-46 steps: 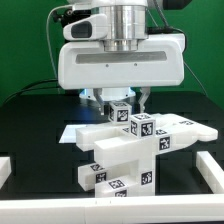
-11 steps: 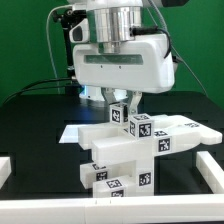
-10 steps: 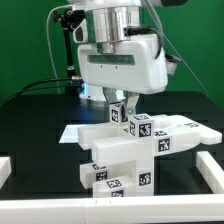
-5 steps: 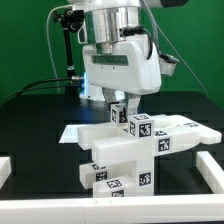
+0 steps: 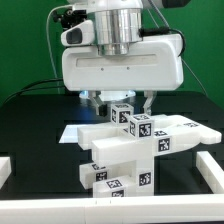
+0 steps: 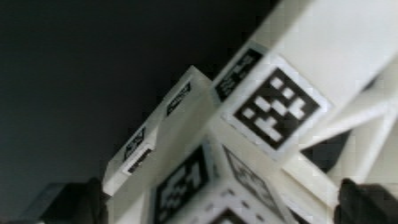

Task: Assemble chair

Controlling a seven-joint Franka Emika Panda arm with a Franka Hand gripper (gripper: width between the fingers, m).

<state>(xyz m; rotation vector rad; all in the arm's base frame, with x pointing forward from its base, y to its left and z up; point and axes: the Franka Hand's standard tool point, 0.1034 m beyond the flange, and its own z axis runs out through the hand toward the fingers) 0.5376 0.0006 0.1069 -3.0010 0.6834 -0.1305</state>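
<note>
The chair [image 5: 125, 150] stands as a partly joined stack of glossy white tagged blocks in the middle of the black table. A small tagged cube [image 5: 121, 113] sticks up from its top. My gripper [image 5: 121, 100] hangs straight over that cube, open, with one finger on each side and a gap showing at both. In the wrist view the tagged white chair part [image 6: 267, 100] fills the right and lower part of the frame. There it runs down between the two dark fingertips [image 6: 71, 203], which stand wide apart around my gripper's centre [image 6: 217, 205].
White border bars lie at the table's front [image 5: 110, 208], at the exterior view's left [image 5: 5, 165] and at its right [image 5: 212, 170]. A thin flat white piece [image 5: 70, 132] lies behind the chair's base on the left. A green wall closes the back.
The hand has turned about its own axis from a slanted stance to square-on in the exterior view. Its fingers have spread apart off the top cube. The chair has not moved.
</note>
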